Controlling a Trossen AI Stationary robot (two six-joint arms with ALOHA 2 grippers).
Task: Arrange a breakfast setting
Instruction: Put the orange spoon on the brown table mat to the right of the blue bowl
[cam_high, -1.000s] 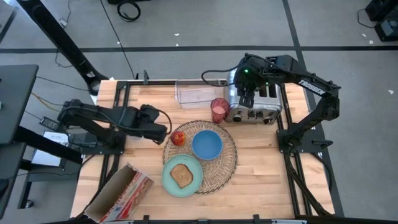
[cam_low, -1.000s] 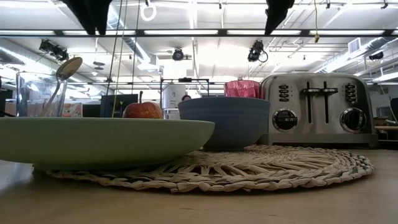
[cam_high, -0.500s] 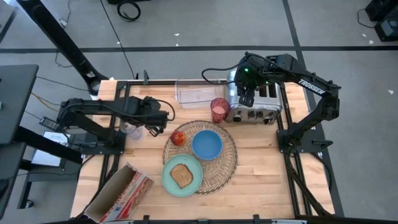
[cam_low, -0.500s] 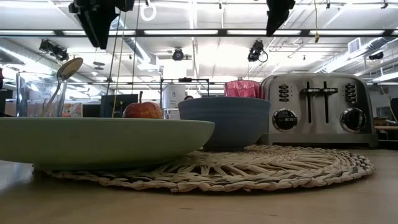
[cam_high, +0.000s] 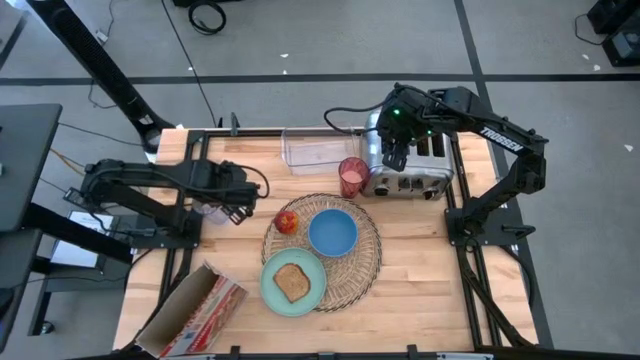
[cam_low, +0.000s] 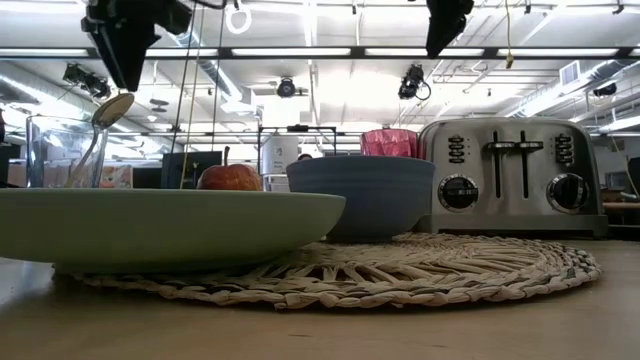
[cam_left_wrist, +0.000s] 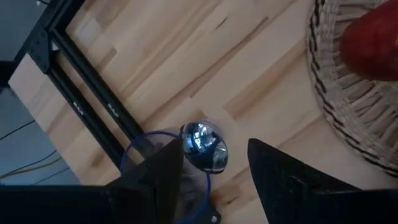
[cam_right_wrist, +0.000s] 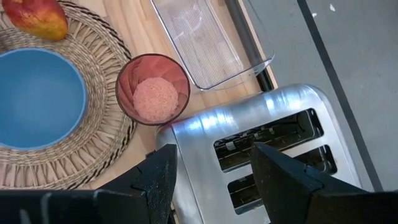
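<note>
On the worktop (cam_high: 420, 250), the round mat (cam_high: 368, 262) carries the blue bowl (cam_high: 332, 232), apple (cam_high: 286, 221) and the green plate (cam_high: 274, 294) with toast (cam_high: 291, 283). The pink cup (cam_high: 351, 176) touches the toaster (cam_high: 408, 172). The left pincer (cam_left_wrist: 214, 180) hangs open over a spoon (cam_left_wrist: 204, 145) in a clear glass (cam_left_wrist: 146, 146); the right pincer (cam_right_wrist: 214, 177) is open above the toaster.

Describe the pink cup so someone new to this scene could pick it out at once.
Find the chrome toaster at the table's back edge. The pink cup stands beside it, between toaster and wicker placemat, near the clear bin. It is the only translucent pink, round, open-topped thing there.
</note>
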